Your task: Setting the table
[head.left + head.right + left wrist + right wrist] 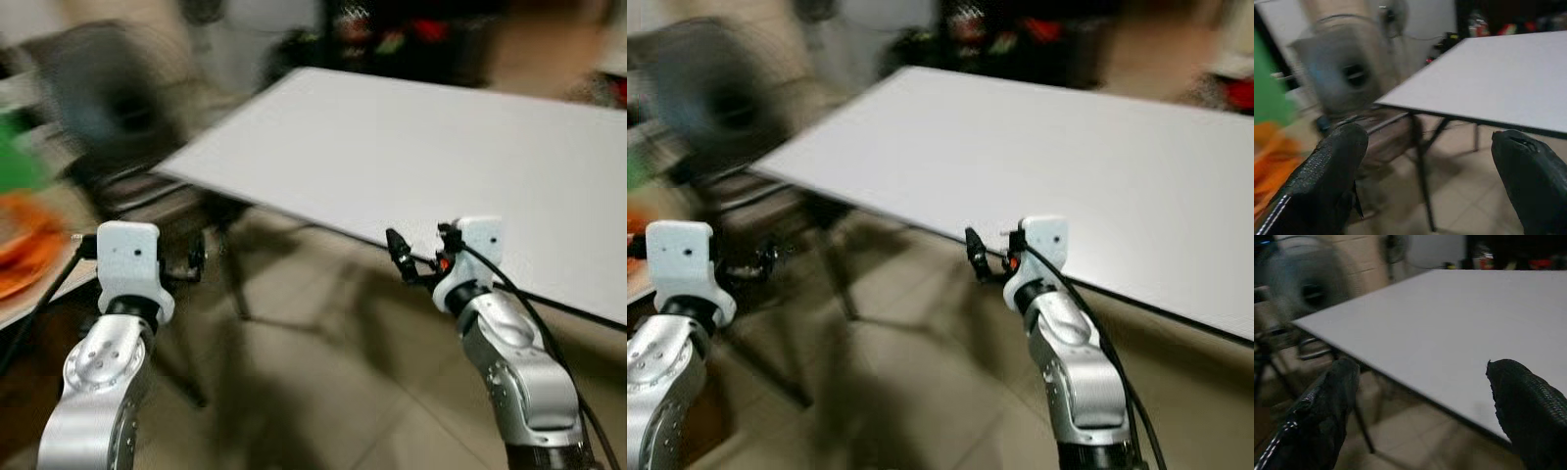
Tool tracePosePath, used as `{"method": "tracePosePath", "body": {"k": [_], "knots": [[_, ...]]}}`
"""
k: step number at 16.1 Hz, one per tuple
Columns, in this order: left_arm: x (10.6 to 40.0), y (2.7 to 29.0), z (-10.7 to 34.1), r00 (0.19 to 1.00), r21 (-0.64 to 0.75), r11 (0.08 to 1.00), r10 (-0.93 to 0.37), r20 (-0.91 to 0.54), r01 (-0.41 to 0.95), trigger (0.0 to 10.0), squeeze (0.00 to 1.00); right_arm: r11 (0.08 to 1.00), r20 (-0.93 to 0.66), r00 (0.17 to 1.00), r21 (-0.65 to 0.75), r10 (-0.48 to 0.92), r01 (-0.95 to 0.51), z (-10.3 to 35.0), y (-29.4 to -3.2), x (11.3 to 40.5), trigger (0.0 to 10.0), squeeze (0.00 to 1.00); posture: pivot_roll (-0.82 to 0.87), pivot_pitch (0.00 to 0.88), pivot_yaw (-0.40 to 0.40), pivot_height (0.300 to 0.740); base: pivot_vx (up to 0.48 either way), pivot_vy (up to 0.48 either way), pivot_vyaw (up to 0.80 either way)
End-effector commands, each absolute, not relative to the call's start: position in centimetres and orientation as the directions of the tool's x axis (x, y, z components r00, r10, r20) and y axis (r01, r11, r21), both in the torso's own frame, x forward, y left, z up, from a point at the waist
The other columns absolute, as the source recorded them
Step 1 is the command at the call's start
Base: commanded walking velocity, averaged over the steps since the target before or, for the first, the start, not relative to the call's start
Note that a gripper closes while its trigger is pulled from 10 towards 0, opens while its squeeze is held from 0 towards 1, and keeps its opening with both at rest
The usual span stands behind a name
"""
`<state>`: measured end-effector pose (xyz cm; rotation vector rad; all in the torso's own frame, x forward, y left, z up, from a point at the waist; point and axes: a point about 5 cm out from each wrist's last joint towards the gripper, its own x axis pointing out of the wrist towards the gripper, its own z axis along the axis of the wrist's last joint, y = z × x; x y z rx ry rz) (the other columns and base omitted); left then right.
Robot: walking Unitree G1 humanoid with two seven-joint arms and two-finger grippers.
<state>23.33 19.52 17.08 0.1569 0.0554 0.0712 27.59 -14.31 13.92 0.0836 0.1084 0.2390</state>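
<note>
Right now, nearest you, both arms are raised in front of the body with nothing in either one. Your left pincer (1425, 181) has its two black fingers spread wide, with floor, a chair and part of the bench visible between them. Your right pincer (1420, 416) is spread just as wide and also grips nothing; in the head view it hovers just beside the near edge of the white bench (421, 147), well above the height of the top.

At your far left, on a lower surface, you have a blurred orange thing (24, 250) and a green shape (20, 162) above it. The blur is too heavy to say what either is; if they are tableware, they are well apart from the bench.

Beyond the left pincer stands a dark chair (147, 191) tucked at the bench corner, and behind it a grey round fan (1342, 73), smeared by camera motion.

The bench top itself shows bare white across all you can see. Judging from that, nothing is laid yet: the setting has hardly begun, and you still have to fetch every item and place it.
</note>
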Motion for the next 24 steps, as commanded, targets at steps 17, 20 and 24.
{"method": "tracePosePath", "body": {"k": [17,20,24], "knots": [[23.7,19.7,17.1,0.993,0.16,0.984,0.096,-0.072,-0.083,10.0,0.0,0.981,-0.06,0.987,0.136,0.149,-0.139,14.5,-14.7,28.4,10.0,0.37,-0.03,0.0,0.084,0.74,0.0,-0.019,0.71],[24.1,19.4,17.4,0.997,0.175,0.983,0.067,-0.048,-0.057,10.0,0.0,0.984,-0.063,0.988,0.12,0.14,-0.131,14.7,-14.8,28.4,10.0,0.0,-0.03,0.0,0.081,0.74,0.0,0.0,0.0],[24.3,18.5,17.7,0.999,0.17,0.985,-0.014,-0.031,0.019,10.0,0.0,0.981,-0.077,0.986,0.133,0.151,-0.14,14.7,-14.3,28.2,10.0,0.0,-0.03,0.0,0.079,0.74,0.128,0.0,-0.59]]}}
